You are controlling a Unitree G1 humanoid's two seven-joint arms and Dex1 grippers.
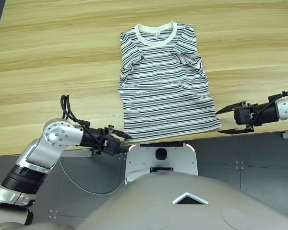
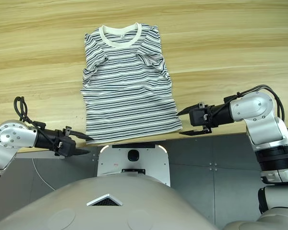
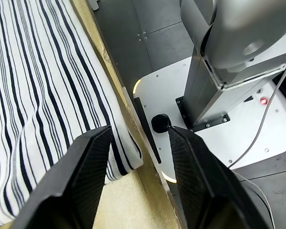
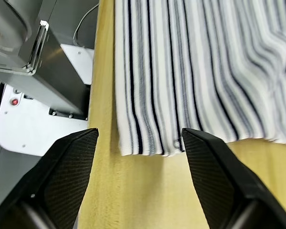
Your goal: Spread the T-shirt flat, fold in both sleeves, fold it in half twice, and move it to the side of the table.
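**T-shirt** (image 1: 163, 81): striped, pale collar (image 1: 157, 34). Lies flat on the table (image 1: 53, 62), collar at the far side, hem (image 1: 173, 134) along the near edge. The sleeve on the robot's right is turned in over the body, with creases there. The opposite sleeve is also turned in over the body, with creases there.

**Left gripper** (image 1: 126, 143): fingers spread, holding nothing. It sits at the near table edge, just beside the hem's left corner. In the left wrist view that corner (image 3: 126, 162) lies ahead, in the gap between the two dark fingers (image 3: 86, 176), close to the table's edge.

**Right gripper** (image 1: 221, 121): fingers likewise spread, holding nothing. It sits just off the hem's right corner, level with the table edge. In the right wrist view the corner (image 4: 143, 143) lies ahead of the gap, clear of both fingers (image 4: 214, 181).

**Hard to make out**
- Whether the left fingertips touch the cloth cannot be told.
- The right arm is cut off at the left eye view's edge, and the left arm at the right eye view's.
- Both wrist views crop the shirt to its hem end.
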